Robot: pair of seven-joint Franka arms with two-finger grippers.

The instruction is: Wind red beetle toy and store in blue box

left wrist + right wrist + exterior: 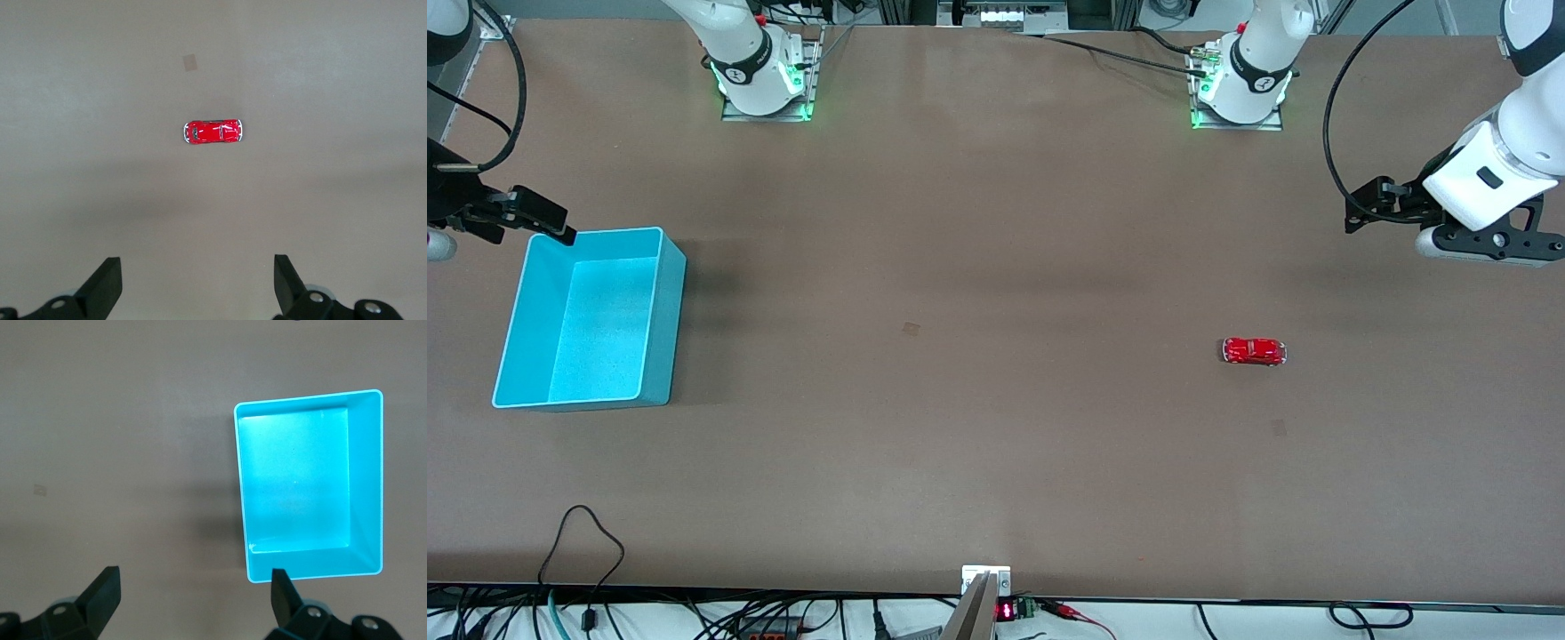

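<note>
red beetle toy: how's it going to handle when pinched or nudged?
The red beetle toy is a small car resting on the bare table, so a nudge along its length would likely roll it away. Its glossy, rounded body looks slippery; pinching across the flat sides seems safer. Being tiny, it is probably light and easily knocked by the open left tool.

Red beetle toy (1254, 351) sits alone on bare table (978, 267) toward left arm's end; nothing beside it, open approach from above and every side. Blue box (587, 320) at right arm's end, well apart from toy, top open. Only obstacle there: its 4 thin walls.
</note>
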